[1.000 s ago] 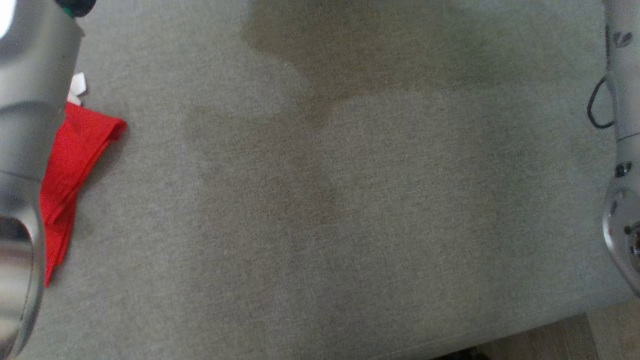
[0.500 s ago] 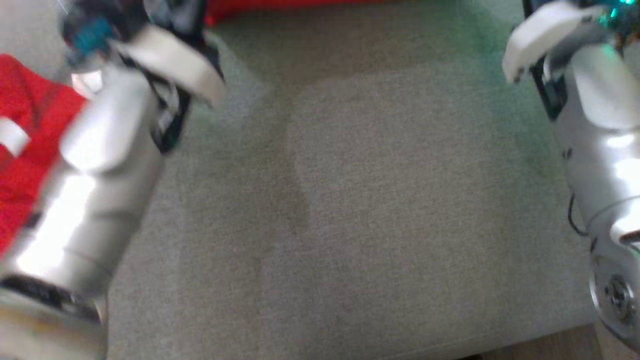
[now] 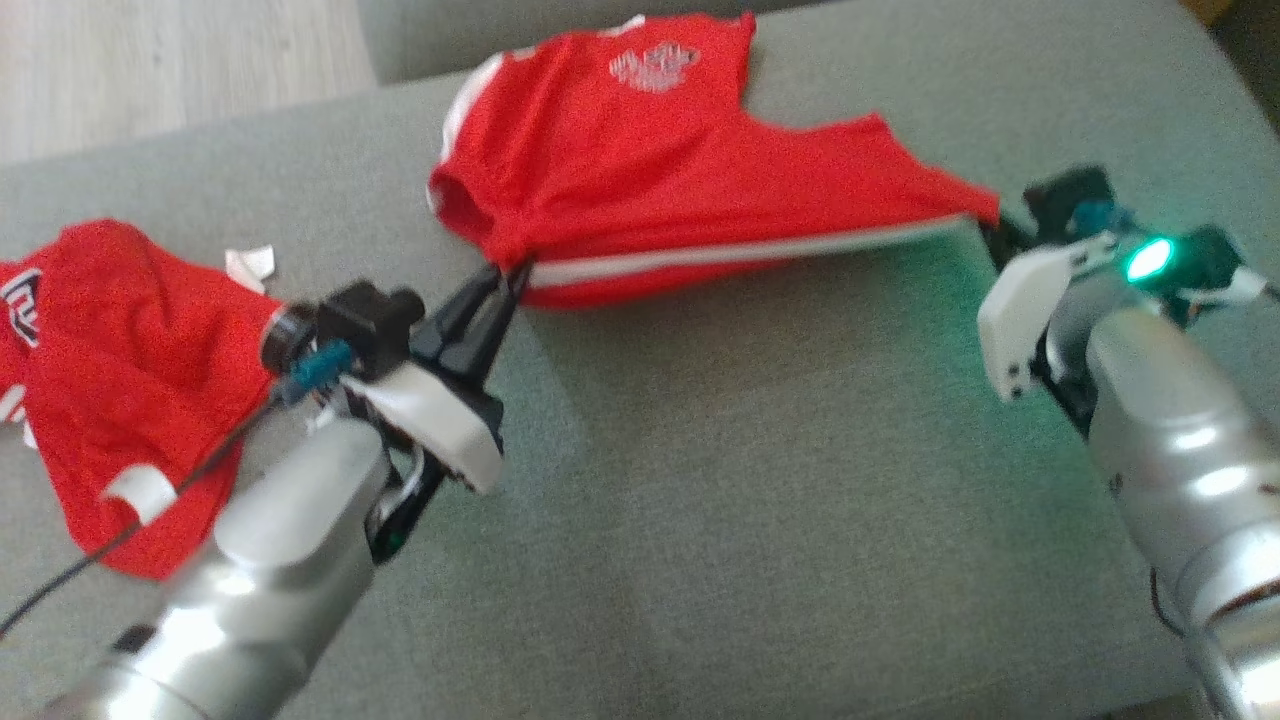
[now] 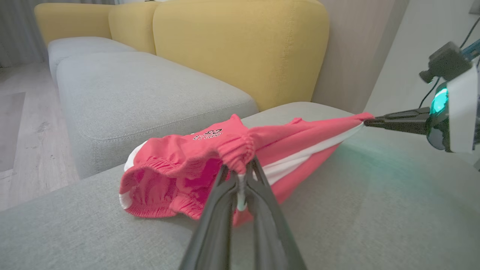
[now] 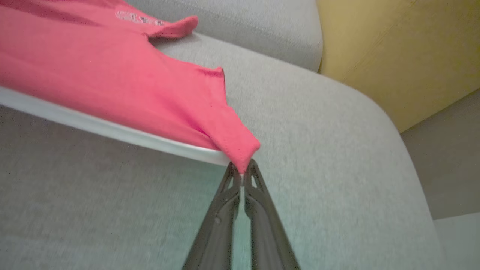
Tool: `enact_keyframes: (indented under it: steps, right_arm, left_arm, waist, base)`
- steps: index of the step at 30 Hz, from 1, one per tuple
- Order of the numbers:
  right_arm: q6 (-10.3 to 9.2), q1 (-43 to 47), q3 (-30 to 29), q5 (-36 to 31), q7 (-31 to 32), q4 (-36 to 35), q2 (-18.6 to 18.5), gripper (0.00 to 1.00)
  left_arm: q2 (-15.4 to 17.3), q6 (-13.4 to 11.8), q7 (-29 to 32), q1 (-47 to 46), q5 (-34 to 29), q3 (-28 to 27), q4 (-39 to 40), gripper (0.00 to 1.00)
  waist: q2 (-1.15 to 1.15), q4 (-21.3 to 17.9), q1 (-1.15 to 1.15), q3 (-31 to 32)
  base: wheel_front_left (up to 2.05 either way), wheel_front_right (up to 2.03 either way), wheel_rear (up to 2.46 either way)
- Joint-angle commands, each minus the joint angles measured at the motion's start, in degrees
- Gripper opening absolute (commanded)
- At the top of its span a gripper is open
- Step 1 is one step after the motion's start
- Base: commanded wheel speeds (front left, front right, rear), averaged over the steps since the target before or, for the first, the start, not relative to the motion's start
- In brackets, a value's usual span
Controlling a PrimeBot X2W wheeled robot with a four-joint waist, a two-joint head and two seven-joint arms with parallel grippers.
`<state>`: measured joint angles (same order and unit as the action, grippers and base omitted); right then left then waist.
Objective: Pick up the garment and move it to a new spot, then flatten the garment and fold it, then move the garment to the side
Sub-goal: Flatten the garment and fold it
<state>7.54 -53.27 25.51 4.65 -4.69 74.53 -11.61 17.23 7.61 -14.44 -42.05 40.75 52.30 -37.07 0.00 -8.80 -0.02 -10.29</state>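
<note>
Two red garments are lying in your head view. At the left edge of the frame, a crumpled spare garment (image 3: 110, 380) is resting on the grey cushion (image 3: 750, 520), apart from both arms.

Just right of it, your left gripper (image 3: 505, 280) is pinching the gathered waistband of the red shorts (image 3: 640, 170), its fingers nearly together on the fabric. The left wrist view is showing the bunched elastic caught right at the tips.

Across the upper middle of the frame the shorts are stretching out, with a white stripe running along the lower edge. They are partly resting on the cushion and partly lifting taut between your arms.

At the right, your right gripper (image 3: 1000, 228) is clamping the far corner of the hem, fingers pressed tight on it.

Judging by this, you are working in the early half of the job. The pick-up is done, and you are either carrying the shorts to a new spot or starting to spread them. Flattening is not finished, since the waistband is bunching and the cloth is sagging unevenly. Folding and moving the shorts aside are yet to come.
</note>
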Motion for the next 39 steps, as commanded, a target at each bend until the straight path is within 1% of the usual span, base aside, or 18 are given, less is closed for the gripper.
enact_keyframes:
  steps: [1, 4, 7, 10, 14, 19, 23, 26, 29, 31, 35, 39]
  right_arm:
    - [-0.05, 0.52, 1.53, 1.57, 0.68, -0.84, -1.25, 0.0]
    - [-0.05, 3.24, 6.43, 6.6, 3.71, -2.43, -3.01, 0.0]
    - [-0.05, 6.47, 11.28, 12.67, 7.23, -6.3, -5.75, 0.0]
    - [-0.05, 9.69, 15.94, 19.42, 10.95, -12.13, -9.64, 0.0]
    - [-0.05, 13.22, 20.75, 27.66, 14.97, -20.71, -16.14, 0.0]
    - [-0.05, 16.72, 23.5, 34.34, 17.96, -29.48, -23.74, 0.0]
    - [-0.05, 18.47, 22.38, 36.91, 18.19, -34.24, -27.92, 0.0]
    - [-0.05, 18.75, 21.1, 36.34, 17.25, -36.65, -29.31, 0.0]
    - [-0.05, 18.54, 20.08, 35.43, 16.46, -37.66, -29.4, 0.0]
    - [-0.05, 18.0, 18.62, 34.27, 15.48, -38.13, -28.99, 0.0]
    - [-0.05, 16.68, 15.27, 31.09, 13.9, -37.61, -27.66, 0.0]
    - [-0.05, 14.3, 13.0, 27.17, 13.44, -37.16, -26.47, 0.0]
  left_arm:
    - [2.56, -0.13, -0.55, -1.29, 0.52, -1.99, 1.42, 0.0]
    - [2.82, -0.13, -0.55, 1.49, 0.77, -1.97, 2.96, 0.0]
    - [3.0, -0.13, -0.55, 4.32, 0.82, -1.96, 4.51, 0.0]
    - [3.22, -0.13, -0.55, 6.91, 0.55, -0.89, 5.96, 0.0]
    - [3.36, -0.12, -0.55, 9.72, 0.38, -0.09, 8.03, 0.0]
    - [3.54, -0.48, -0.13, 12.85, -0.28, 1.97, 10.32, 0.0]
    - [3.31, -1.23, 0.54, 14.8, 0.42, 2.54, 12.91, 0.0]
    - [3.22, -2.02, 0.88, 15.14, 0.63, 2.53, 14.6, 0.0]
    - [3.07, -2.61, 0.99, 14.82, 0.76, 2.24, 15.17, 0.0]
    - [2.72, -3.19, 1.05, 14.28, 0.92, 1.84, 15.35, 0.0]
    - [1.13, -3.56, 1.68, 12.58, 2.42, 0.67, 14.56, 0.0]
    - [-0.41, -4.08, 1.91, 9.35, 1.94, 0.2, 13.01, 0.0]
  waist:
    - [0.0, -0.4, 0.02, 2.44]
    - [0.0, -0.59, 0.02, 4.73]
    - [0.0, -0.78, 0.02, 6.94]
    - [0.0, -0.95, 0.02, 8.72]
    - [0.0, -0.95, 0.02, 10.32]
    - [0.0, -0.71, 0.02, 11.26]
    - [0.0, -0.49, 0.02, 11.33]
    - [0.0, -0.33, 0.02, 11.02]
    - [0.0, -0.09, 0.02, 10.65]
    - [0.0, 0.37, 0.02, 10.21]
    - [0.0, 2.17, 0.02, 9.02]
    - [0.0, 4.42, 0.02, 6.4]
  base:
    - [0.0, 0.0, 0.0]
    - [0.0, 0.0, 0.0]
    - [0.0, 0.0, 0.0]
    - [0.0, 0.0, 0.0]
    - [0.0, 0.0, 0.0]
    - [0.0, 0.0, 0.0]
    - [0.0, 0.0, 0.0]
    - [0.0, 0.0, 0.0]
    - [0.0, 0.0, 0.0]
    - [0.0, 0.0, 0.0]
    - [0.0, 0.0, 0.0]
    - [0.0, 0.0, 0.0]
